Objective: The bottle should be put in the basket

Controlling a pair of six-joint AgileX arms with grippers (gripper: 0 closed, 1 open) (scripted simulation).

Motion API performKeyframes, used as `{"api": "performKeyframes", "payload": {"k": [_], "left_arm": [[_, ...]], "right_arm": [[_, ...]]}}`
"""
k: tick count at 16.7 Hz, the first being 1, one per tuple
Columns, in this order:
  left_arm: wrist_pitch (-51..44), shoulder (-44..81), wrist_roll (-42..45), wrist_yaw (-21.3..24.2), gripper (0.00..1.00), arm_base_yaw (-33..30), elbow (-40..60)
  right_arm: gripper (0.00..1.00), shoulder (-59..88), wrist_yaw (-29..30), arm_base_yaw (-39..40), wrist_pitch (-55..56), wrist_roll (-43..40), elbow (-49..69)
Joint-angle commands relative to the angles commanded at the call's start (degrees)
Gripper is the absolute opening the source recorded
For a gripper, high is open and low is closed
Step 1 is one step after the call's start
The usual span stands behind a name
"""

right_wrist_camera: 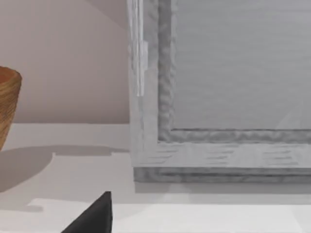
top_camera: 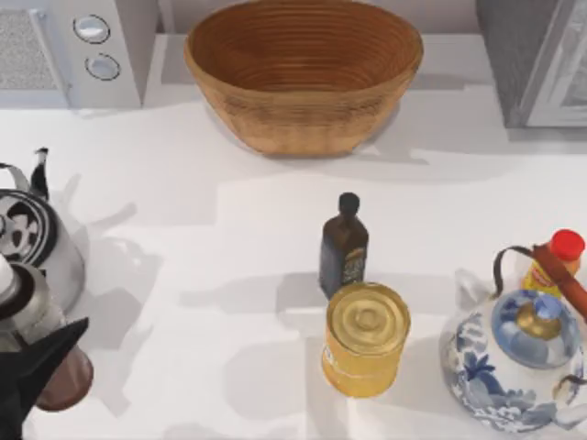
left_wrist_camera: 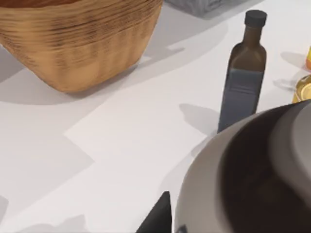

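Bottle [top_camera: 69, 380] sits well apart from the basket [top_camera: 303, 78], off its near left, right against my left gripper [top_camera: 37, 367]. Can't tell if I'm gripping it. It looks stiff, slick and hefty, so I'd take it around the label. Right gripper [right_wrist_camera: 92, 216] idles off the basket's right.

Count on counter [top_camera: 211, 302]:
- basket [top_camera: 303, 73]: one.
- bottles: three — stout bottle [top_camera: 50, 367] at left edge, dark black-capped bottle [top_camera: 344, 246], yellow red-capped bottle [top_camera: 556, 261].
- yellow can [top_camera: 365, 339]: one.
- kettles/teapots: two — metal kettle [top_camera: 32, 240], blue-and-white teapot [top_camera: 514, 357].
- grey appliances at back: two — one back left [top_camera: 78, 46], one back right [top_camera: 537, 60].
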Motion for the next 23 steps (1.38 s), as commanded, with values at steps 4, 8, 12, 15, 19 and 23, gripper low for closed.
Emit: {"api": "performKeyframes", "payload": {"k": [4,8,12,15,19,23], "left_arm": [[0.12,0.24,0.07,-0.11,0.0,-0.2,0.15],[0.1,3.76,-1.06,-3.1,0.0,-2.28,3.71],[0.39,16.37,-5.4,-13.21,0.0,-9.03,16.74],[1.11,29.8,-10.5,-24.46,0.0,-16.03,30.89],[2.73,50.23,-18.75,-42.7,0.0,-26.71,52.32],[4.8,70.11,-27.1,-62.12,0.0,-37.66,73.02]], "right_arm": [[1.0,0.0,0.0,0.0,0.0,0.0,0.0],[1.0,0.0,0.0,0.0,0.0,0.0,0.0],[1.0,0.0,0.0,0.0,0.0,0.0,0.0],[1.0,0.0,0.0,0.0,0.0,0.0,0.0],[1.0,0.0,0.0,0.0,0.0,0.0,0.0],[1.0,0.0,0.0,0.0,0.0,0.0,0.0]]}}
